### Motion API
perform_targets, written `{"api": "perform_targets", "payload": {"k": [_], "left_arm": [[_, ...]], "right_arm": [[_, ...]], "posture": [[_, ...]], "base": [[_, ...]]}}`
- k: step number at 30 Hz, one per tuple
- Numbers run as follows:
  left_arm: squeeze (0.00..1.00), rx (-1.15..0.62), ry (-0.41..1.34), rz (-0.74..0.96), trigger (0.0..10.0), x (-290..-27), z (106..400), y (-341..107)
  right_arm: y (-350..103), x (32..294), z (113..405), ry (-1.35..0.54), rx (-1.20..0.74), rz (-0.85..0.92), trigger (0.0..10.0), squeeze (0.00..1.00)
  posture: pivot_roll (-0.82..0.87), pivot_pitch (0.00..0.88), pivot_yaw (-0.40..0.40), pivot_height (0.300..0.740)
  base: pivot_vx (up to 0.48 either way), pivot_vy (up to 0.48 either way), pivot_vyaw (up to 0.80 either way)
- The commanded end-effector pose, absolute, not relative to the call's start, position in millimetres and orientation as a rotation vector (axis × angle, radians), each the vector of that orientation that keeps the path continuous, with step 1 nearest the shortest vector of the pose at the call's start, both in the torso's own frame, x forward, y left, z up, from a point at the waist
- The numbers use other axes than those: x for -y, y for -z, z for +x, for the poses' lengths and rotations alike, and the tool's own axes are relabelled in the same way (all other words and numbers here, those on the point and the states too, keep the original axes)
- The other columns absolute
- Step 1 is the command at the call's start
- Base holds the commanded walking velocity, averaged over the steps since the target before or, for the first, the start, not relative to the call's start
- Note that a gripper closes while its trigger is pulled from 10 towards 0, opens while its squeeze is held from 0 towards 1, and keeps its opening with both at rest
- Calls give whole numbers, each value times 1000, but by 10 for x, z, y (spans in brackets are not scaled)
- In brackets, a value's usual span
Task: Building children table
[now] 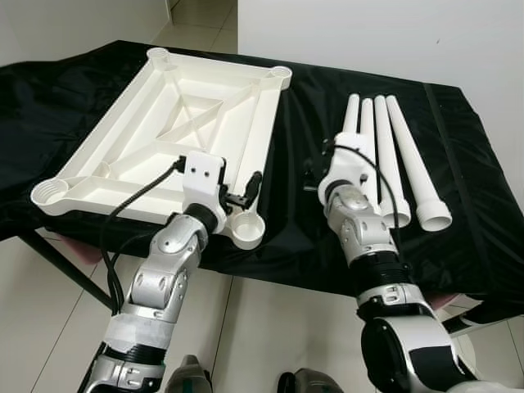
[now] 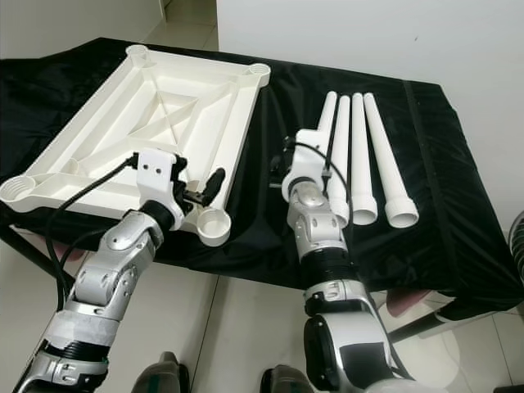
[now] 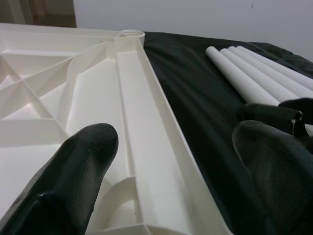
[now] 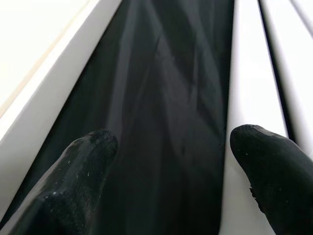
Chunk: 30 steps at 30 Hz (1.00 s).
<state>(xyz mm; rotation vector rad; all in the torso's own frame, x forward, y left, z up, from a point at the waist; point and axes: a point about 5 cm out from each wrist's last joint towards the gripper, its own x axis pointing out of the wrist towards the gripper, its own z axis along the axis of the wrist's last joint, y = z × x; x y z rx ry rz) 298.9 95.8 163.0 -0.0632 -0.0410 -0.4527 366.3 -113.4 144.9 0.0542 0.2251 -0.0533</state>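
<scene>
The white plastic table top (image 1: 246,115) lies upside down on the left of the black-covered table, with round leg sockets at its corners. Several white tube legs (image 1: 401,155) lie side by side on the right. My left gripper (image 1: 242,195) is open just above the top's near right corner socket (image 1: 247,229); its fingers (image 3: 88,147) straddle the right rim (image 3: 156,147). My right gripper (image 4: 171,147) is open and low over the black cloth, between the top's edge (image 4: 49,98) and the leftmost leg (image 4: 249,98), one finger over that leg.
The black cloth (image 1: 295,139) covers the whole work table, whose front edge runs just past both wrists. A strip of bare cloth separates the top from the legs. A white wall (image 1: 393,33) stands behind, and tiled floor (image 1: 270,327) lies below.
</scene>
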Motion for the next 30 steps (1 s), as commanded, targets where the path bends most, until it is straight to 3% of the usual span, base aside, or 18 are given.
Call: {"api": "perform_targets", "payload": {"k": [1,12,23,30], "left_arm": [[0,40,449,-57,10000,-958,2975,-1652],[0,51,436,-62,10000,-977,3006,-1699],[0,54,433,-67,10000,-962,3009,-1717],[0,59,432,-68,10000,-954,3013,-1727]], "right_arm": [[-1402,1119,3655,74,-265,59,10000,0],[-1436,1091,3678,182,-277,103,10000,0],[-1613,1298,3741,284,-231,136,10000,0],[-1493,1324,3723,290,-342,156,10000,0]], "posture": [[54,41,-12,740],[54,31,-10,740],[53,27,-10,740],[49,21,-14,740]], "base": [[0,0,0],[0,0,0],[0,0,0],[0,0,0]]}}
